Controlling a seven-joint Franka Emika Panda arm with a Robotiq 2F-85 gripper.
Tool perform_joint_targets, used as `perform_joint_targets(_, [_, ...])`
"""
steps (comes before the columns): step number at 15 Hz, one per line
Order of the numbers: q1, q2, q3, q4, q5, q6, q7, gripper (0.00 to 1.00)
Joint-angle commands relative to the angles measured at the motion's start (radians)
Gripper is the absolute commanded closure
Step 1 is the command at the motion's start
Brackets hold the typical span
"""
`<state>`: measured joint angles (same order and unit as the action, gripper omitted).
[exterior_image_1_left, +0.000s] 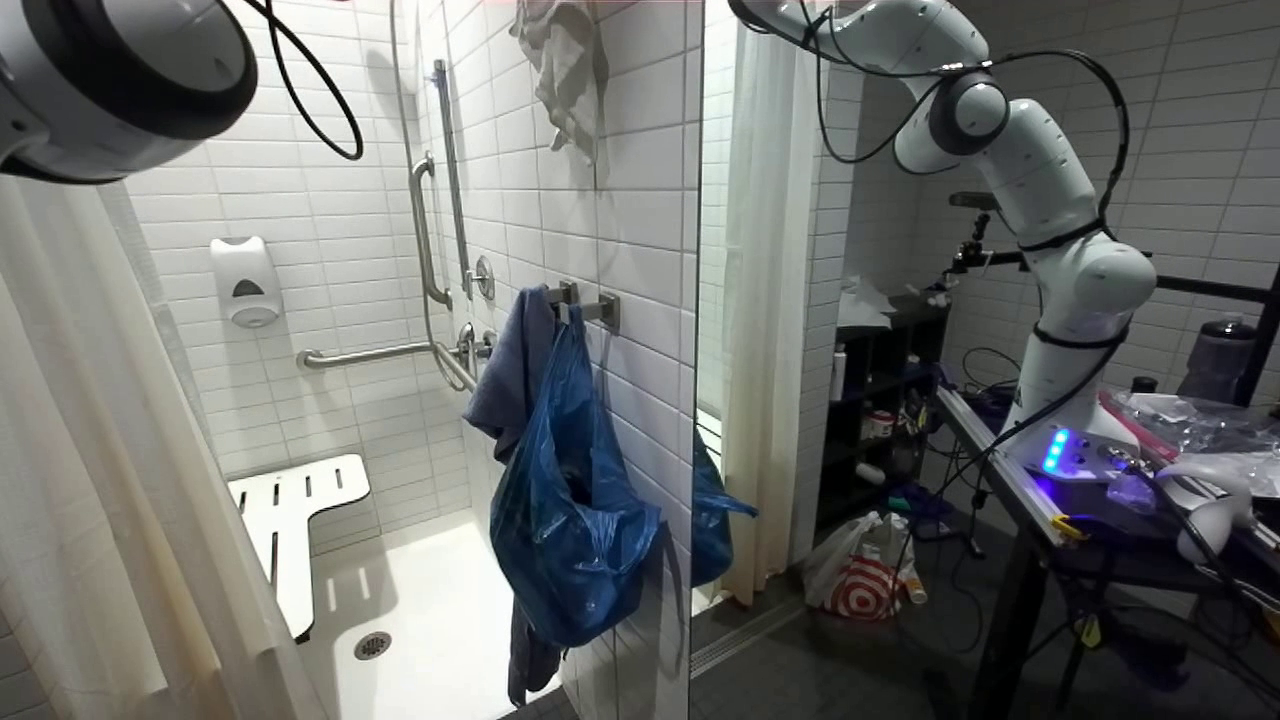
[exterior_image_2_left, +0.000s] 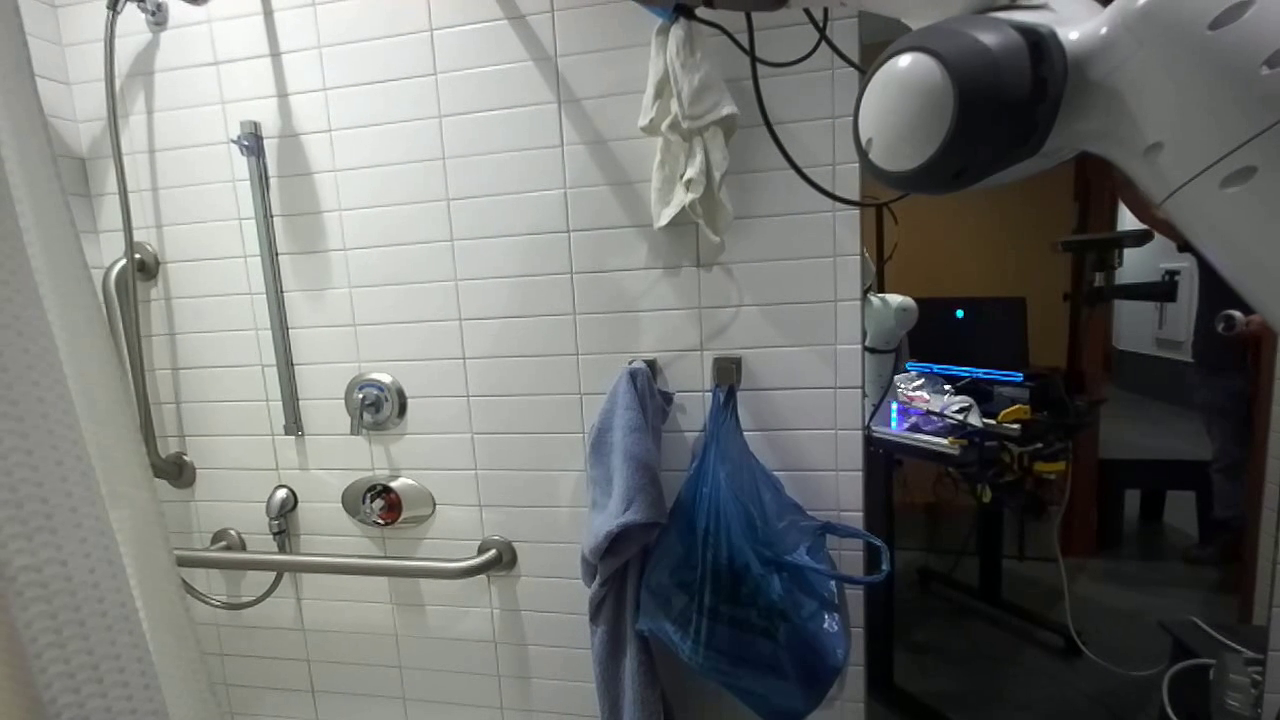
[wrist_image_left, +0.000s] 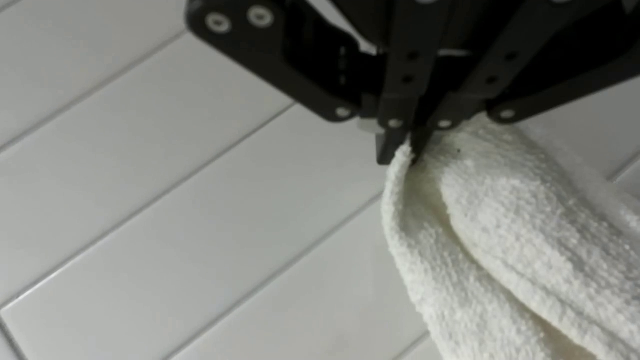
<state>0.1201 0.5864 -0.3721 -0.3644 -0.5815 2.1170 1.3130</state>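
The cloth (wrist_image_left: 520, 220) is off-white, yellower in its folds, and the fingers (wrist_image_left: 385, 149) are matte black. The wall tiles (wrist_image_left: 200, 225) are white, ruled into a grid of rectangles by grey lines. In both exterior views the towel (exterior_image_2_left: 625, 480) is a plain grey-blue and the plastic bag (exterior_image_2_left: 745, 580) a deep, glossy blue. The curtain (exterior_image_1_left: 150, 450) is cream, the shower seat (exterior_image_1_left: 294, 550) white with dark slots, the grab bar (exterior_image_2_left: 380, 565) silver. The arm (exterior_image_2_left: 1120, 100) is white with dark grey bands at the joints, its cables (exterior_image_1_left: 1125, 135) black, its base lights (exterior_image_1_left: 1056, 450) bright blue. Red and white rings mark the pale shopping bag (exterior_image_1_left: 865, 588), and a plain wall (exterior_image_2_left: 985, 245) in an exterior view is orange-tan
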Motion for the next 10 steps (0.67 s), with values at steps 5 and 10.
perform_joint_targets(5, [-0.002,0.003,-0.005,-0.004,0.006,-0.001,-0.003,0.9])
perform_joint_targets(10, [-0.005,0.002,-0.007,-0.004,0.006,-0.001,-0.003,0.69])
